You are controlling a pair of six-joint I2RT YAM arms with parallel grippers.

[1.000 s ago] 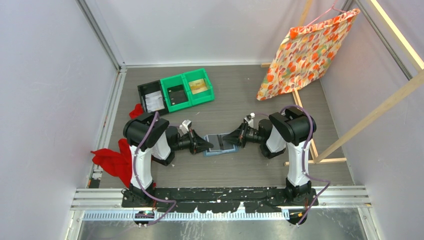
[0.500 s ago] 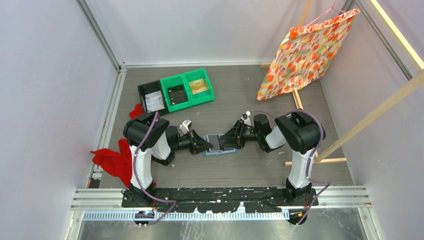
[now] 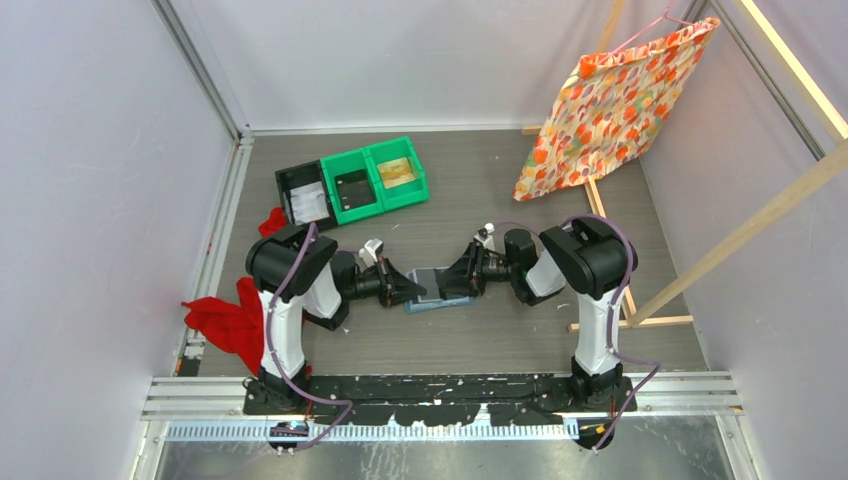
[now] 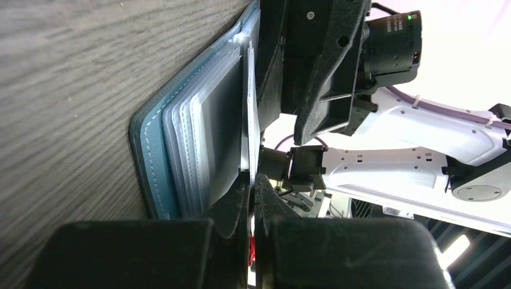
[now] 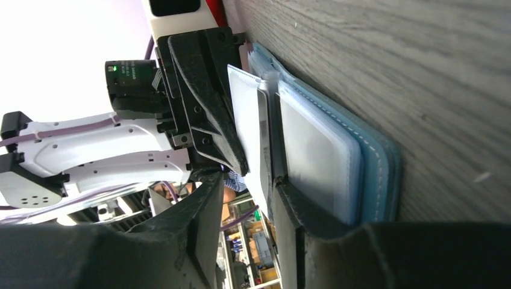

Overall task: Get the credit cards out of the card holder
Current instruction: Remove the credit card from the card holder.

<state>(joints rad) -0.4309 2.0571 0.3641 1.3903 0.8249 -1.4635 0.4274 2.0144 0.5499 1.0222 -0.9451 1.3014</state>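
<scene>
The light-blue card holder (image 3: 432, 300) lies open on the table between my two grippers. In the left wrist view the holder (image 4: 150, 150) shows stacked clear sleeves. My left gripper (image 4: 253, 177) is shut on the edge of one thin pale raised sleeve (image 4: 251, 108). In the right wrist view the same pale sleeve (image 5: 244, 120) stands up from the holder (image 5: 367, 168), with a dark card edge (image 5: 264, 132) behind it. My right gripper (image 5: 248, 180) is open, its jaws on either side of that sleeve. One of its fingers (image 5: 289, 198) rests against the holder's pages.
Two green bins (image 3: 375, 180) and a black tray (image 3: 303, 195) stand at the back left. A red cloth (image 3: 225, 320) lies by the left arm. A patterned cloth (image 3: 610, 100) hangs on a wooden frame (image 3: 620, 290) at the right.
My right gripper has moved left, closer over the card holder. My left gripper and the holder have stayed in place.
</scene>
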